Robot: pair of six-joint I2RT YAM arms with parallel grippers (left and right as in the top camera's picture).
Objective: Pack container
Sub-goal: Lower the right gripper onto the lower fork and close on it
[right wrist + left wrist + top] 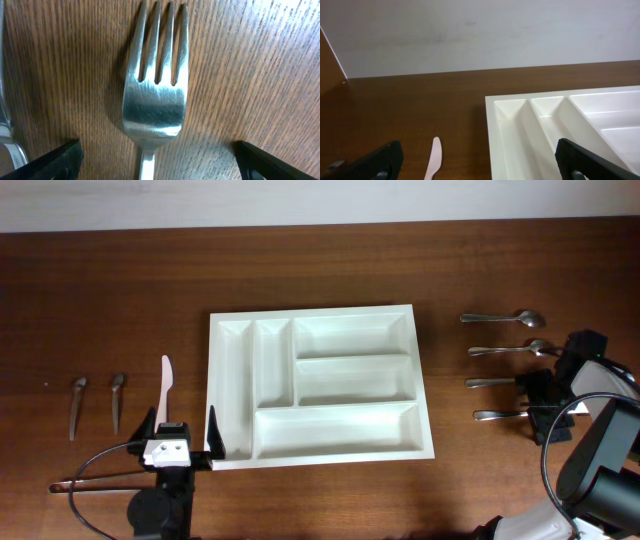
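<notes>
four fork (155,107) tines, perhaps hidden overhead

Fork handle (146,167) beyond bottom edge

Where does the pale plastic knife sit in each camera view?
Overhead: the pale plastic knife lies just left of the large white plastic cutlery tray.
Left wrist: bottom edge, left of centre, the tray's rim to its right.
Right wrist: not in it; a metal fork fills it.
Shared landmark: the tray's left rim, overhead and left wrist.
</notes>
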